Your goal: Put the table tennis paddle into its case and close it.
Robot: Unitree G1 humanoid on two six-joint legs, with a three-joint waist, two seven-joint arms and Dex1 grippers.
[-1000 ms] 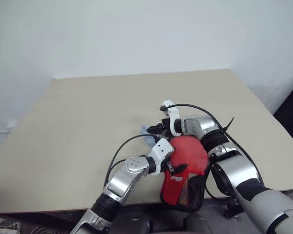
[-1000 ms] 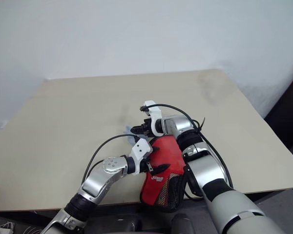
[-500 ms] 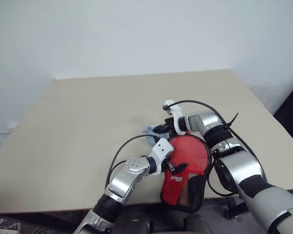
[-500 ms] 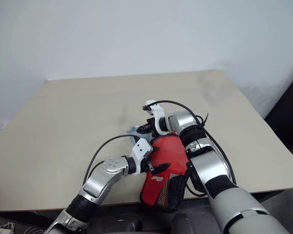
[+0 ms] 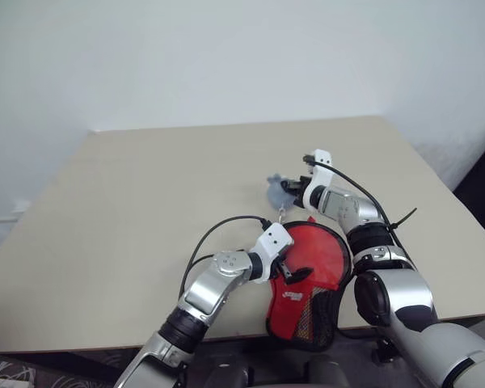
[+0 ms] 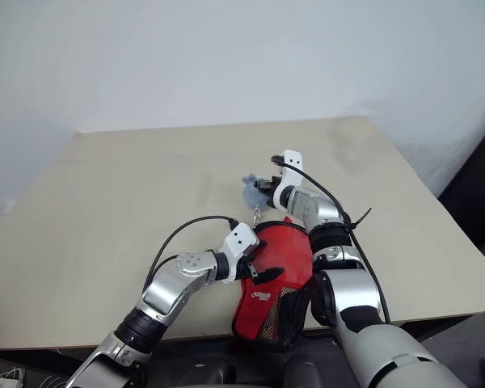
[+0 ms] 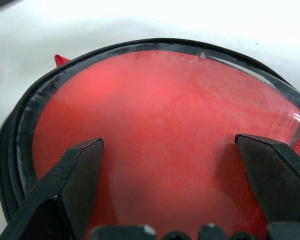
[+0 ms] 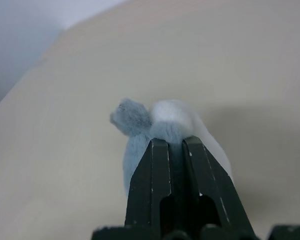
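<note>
The right tool [image 8: 174, 150] is now clamped shut on a small grey-blue fuzzy charm [image 8: 155, 125], its two fingers pressed together with the fluff bulging past their tips. A second ago that tool sat close over the top edge of the case [image 5: 307, 275] with the charm lying just beside it on the desk [image 5: 145, 210]. It has since swung away to the robot's right and forward, carrying the charm clear of the case rim. A short chain [image 5: 284, 212] hangs from the charm toward the case's top edge, so the charm is judged to be the zip pull.

The left tool [image 7: 172, 165] has not shifted: its fingers [image 7: 75, 180] stand wide apart, resting on or just above the clear window of the case, either side of the red round face beneath. It grips nothing; it appears to be steadying the case.

The case lies at the near edge of the desk, its mesh end overhanging toward the robot. The paddle [image 7: 160, 130] appears to be inside: a red round face shows through the window. No handle can be made out.

Finding: insertion appears done, and closing is in hand. The zip teeth [image 7: 240, 70] along the rim can be seen, but whether they are joined cannot be told. The pull on the charm is judged to be drawing the zip around the rim.
</note>
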